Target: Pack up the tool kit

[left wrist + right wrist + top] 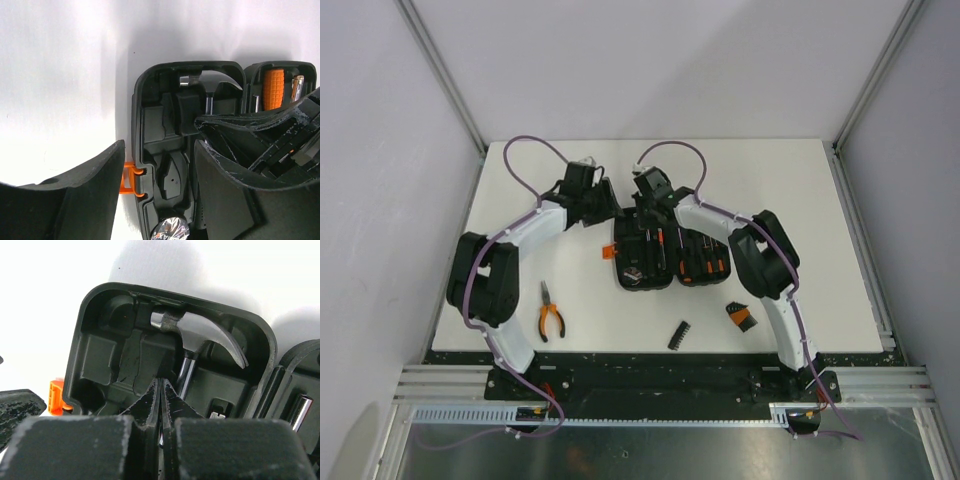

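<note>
Here, over the open tool kit [650, 262], left gripper [159, 144] jaws gape empty; right gripper [160, 386] jaws are pressed together beside the hammer [205, 331].

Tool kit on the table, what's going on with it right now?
The case lies open mid-table. The right gripper, shut, pokes its fingertips into the left half beside the hammer seated there; it grips nothing I can see. The left gripper hovers open over that half's latch edge. Orange-handled pliers, a ribbed black strip and a black-and-orange piece lie loose nearer the arm bases, so packing isn't finished.
</note>
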You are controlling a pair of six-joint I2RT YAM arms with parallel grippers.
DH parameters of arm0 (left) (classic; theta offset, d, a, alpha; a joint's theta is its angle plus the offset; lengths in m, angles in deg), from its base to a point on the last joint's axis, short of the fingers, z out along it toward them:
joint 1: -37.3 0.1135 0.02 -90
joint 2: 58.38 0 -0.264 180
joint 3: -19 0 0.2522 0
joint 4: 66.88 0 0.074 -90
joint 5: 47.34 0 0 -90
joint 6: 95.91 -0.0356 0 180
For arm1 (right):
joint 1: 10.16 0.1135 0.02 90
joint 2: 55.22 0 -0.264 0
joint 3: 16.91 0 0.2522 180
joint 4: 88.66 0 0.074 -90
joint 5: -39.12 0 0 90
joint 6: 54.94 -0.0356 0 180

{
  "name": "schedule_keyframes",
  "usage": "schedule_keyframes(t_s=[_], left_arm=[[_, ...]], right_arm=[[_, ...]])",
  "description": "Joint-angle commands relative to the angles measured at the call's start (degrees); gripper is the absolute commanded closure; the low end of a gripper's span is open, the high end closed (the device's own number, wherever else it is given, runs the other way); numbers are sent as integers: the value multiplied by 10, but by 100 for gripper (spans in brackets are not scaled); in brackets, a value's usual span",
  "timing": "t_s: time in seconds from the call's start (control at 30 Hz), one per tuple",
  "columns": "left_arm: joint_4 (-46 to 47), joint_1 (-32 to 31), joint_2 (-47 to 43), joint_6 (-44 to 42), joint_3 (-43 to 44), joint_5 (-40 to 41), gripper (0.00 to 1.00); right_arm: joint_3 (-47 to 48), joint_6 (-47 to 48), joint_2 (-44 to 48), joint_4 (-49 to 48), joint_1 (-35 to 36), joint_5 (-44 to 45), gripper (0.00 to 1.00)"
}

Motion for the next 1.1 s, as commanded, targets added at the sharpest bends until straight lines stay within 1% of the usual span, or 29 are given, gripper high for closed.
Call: schedule_keyframes(t_s=[0.0,0.1,0.2,0.3,0.4,0.5,0.63,0.7,0.87,1.07], left_arm=[[9,3,-19,-13,-7,10,37],[8,3,-1,-12,-10,16,33],[8,3,24,-10,-10,8,32],[8,3,46,-9,-7,2,31],[8,2,62,-8,-3,-4,32],[8,3,74,-7,-1,-7,35],[8,3,77,-4,-2,-8,48],[8,3,77,-5,-4,-9,52],[9,3,77,-6,-7,-12,54],[8,3,79,-5,-8,-17,55]], right_arm=[[5,23,13,23,7,43,95],[14,20,39,10,7,52,84],[25,21,57,7,7,61,77],[33,19,62,15,6,67,74],[34,19,58,28,5,70,74],[34,17,48,40,4,65,76],[39,17,30,50,3,47,83],[48,15,18,61,2,44,87],[56,11,-4,74,-1,26,95],[62,1,-27,92,-5,20,100]])
